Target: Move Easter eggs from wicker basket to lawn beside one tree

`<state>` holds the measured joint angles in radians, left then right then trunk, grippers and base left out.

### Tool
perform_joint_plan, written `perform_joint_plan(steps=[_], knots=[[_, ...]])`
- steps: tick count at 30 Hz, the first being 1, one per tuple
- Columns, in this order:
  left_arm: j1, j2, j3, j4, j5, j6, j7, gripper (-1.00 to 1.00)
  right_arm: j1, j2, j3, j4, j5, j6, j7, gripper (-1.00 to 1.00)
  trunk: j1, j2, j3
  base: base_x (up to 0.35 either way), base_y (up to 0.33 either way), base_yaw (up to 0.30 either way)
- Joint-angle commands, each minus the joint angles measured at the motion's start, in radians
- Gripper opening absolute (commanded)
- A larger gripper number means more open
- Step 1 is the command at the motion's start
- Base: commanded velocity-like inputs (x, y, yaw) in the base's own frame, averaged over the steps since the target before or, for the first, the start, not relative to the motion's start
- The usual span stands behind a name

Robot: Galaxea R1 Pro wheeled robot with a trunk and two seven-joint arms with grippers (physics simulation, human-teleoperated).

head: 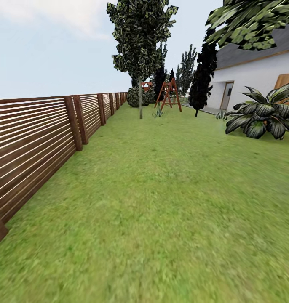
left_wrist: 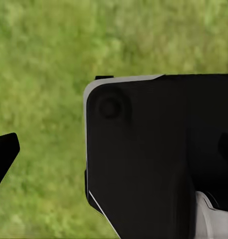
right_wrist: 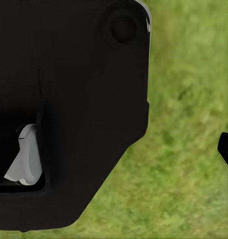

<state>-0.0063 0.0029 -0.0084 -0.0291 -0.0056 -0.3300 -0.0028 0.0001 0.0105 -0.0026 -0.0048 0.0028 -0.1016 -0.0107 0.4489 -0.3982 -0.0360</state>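
Grippers' finger spread impossible to tell; wrist views show black robot body (left_wrist: 158,154) over mottled green lawn (head: 161,202). Best course: drive on beside brown slatted fence (head: 35,139), scanning for basket.

The lawn (head: 161,202) lies wide and open ahead, with lots of room to pass. A brown fence (head: 39,134) walls off its left side. A big leafy plant (head: 264,111) sits at the right, by the white house (head: 250,80). Far off, a tree (head: 140,54) with a thin trunk and a red swing frame (head: 169,94) stand on the grass.
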Motion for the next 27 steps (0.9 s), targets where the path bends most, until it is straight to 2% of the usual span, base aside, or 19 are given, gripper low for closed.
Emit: perform_joint_plan(steps=[1, 27], knots=[[0.0, 0.0, -0.001, 0.001, -0.001, -0.004, 0.0, 1.0, 0.0, 0.0, 0.0, -0.001, 0.0, -0.003, -0.001, 1.0, 0.001, -0.002, -0.002, 0.322, -0.086, 0.0], [-0.001, 0.0, -0.001, 0.002, -0.001, -0.009, 0.0, 1.0, 0.0, 0.0, 0.0, 0.0, 0.0, -0.003, 0.0, 1.0, 0.001, -0.002, -0.002, 0.31, -0.154, 0.0]])
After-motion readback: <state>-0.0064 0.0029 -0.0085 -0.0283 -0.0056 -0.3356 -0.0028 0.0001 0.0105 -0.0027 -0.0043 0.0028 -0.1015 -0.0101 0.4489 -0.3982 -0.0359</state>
